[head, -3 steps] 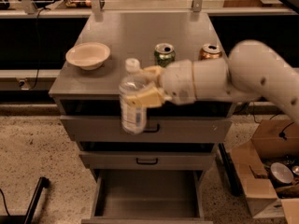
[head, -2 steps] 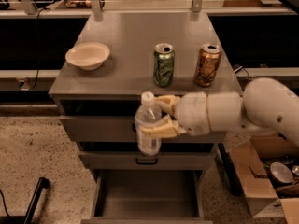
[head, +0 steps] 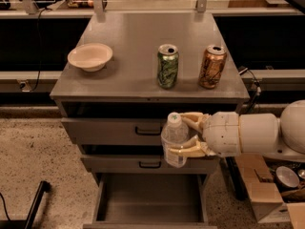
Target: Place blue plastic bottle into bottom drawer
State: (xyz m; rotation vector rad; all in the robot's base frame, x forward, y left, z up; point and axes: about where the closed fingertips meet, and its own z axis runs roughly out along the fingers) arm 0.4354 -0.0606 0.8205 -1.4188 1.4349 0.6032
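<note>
While the gripper (head: 183, 135) hung in front of the grey cabinet's (head: 143, 37) two upper drawers (head: 109, 130), reaching in from the right, its two fingers (head: 187, 151) were clasped around the blue plastic bottle (head: 173, 138); the bottle stood upright, white cap on top, held in the air above the bottom drawer (head: 150, 200), which was pulled open; on the cabinet top stood a green can (head: 167, 66), an orange-brown can (head: 212, 67) beside it, and a pale bowl (head: 90, 57) at the left.

Grey desk (head: 128, 37), cream end effector (head: 183, 136)
Before the grey drawer fronts (head: 109, 130), it clasps the clear, white-capped blue plastic bottle (head: 172, 136); above it, a green can (head: 167, 67) and orange-brown can (head: 212, 67).
</note>
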